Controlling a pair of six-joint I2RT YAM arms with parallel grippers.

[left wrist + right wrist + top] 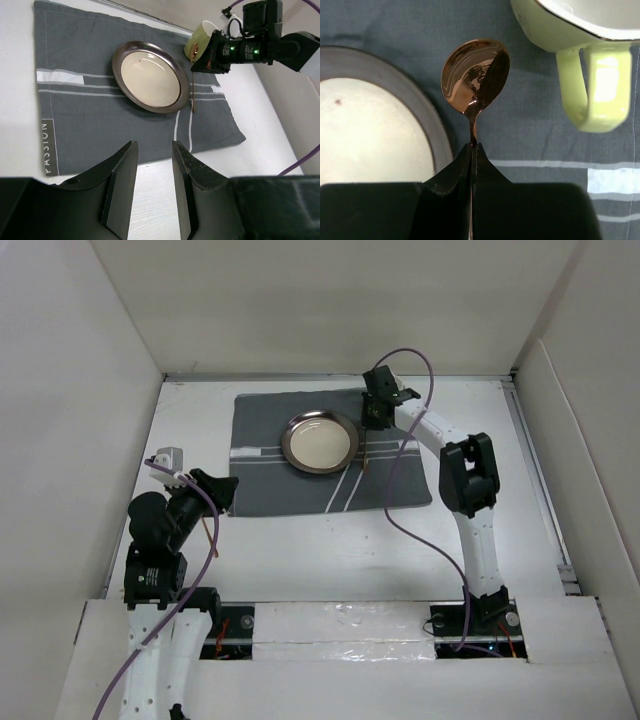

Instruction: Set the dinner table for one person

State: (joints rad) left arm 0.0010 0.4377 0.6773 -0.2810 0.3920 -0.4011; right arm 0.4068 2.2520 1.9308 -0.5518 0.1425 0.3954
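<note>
- Top view: the dinner table [330, 550] is a broad, flat white surface that fills the scene, with plain white panel walls on its left, far and right sides.
- A dark grey placemat [270, 485] with white stripes lies on the far middle of the table, and a round metal plate [320, 440] sits on it.
- The right gripper [375, 412] reaches over the far right part of the mat, just right of the plate. A thin spoon [365, 455] runs from it toward the near side.
- The left gripper [228, 492] hangs over the table's left side, by the mat's near left corner.
- Left wrist view: bare white table [15, 75] shows to the left of the placemat [90, 125].
- The left gripper [153, 145] has its jaws parted with nothing between them.
- The right gripper [197, 65] holds the copper-coloured spoon [192, 90] beside the plate [150, 77], with a pale green mug [200, 35] just beyond.
- Right wrist view: the right gripper [471, 147] has its jaws closed on the neck of the spoon [475, 75], whose bowl points away.
- The plate [370, 130] is to the left and the mug [545, 30] to the upper right. Only the placemat [530, 125] lies beneath them, and the table surface is out of frame.
</note>
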